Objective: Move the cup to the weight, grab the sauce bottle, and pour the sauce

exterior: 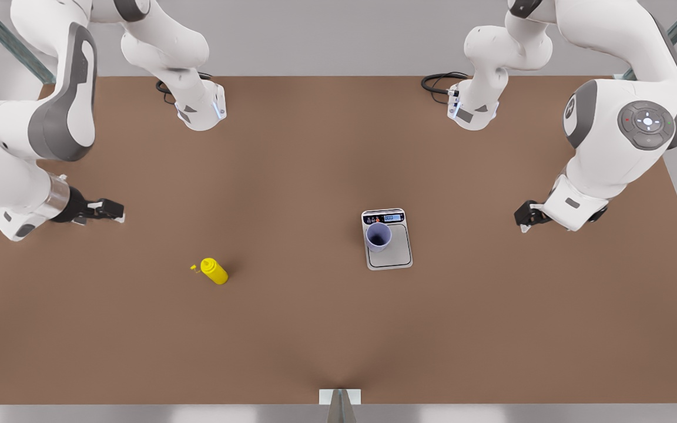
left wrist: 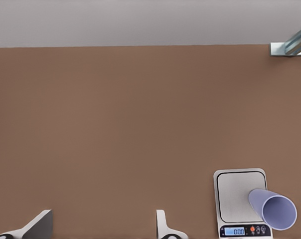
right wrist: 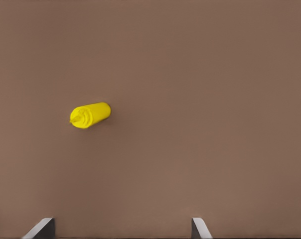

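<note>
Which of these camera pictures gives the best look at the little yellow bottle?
The right wrist view: the sauce bottle stands alone there, nozzle visible. The front view shows it smaller, on the table, with its tiny tethered cap.

A plain brown bench (exterior: 315, 329) spans the scene under soft, even light, with pale grey floor around its edges. 2 grey-green metal struts (exterior: 3, 41) slant in at the far corners, and a small metal bracket (exterior: 339, 397) sits at the near edge.
</note>
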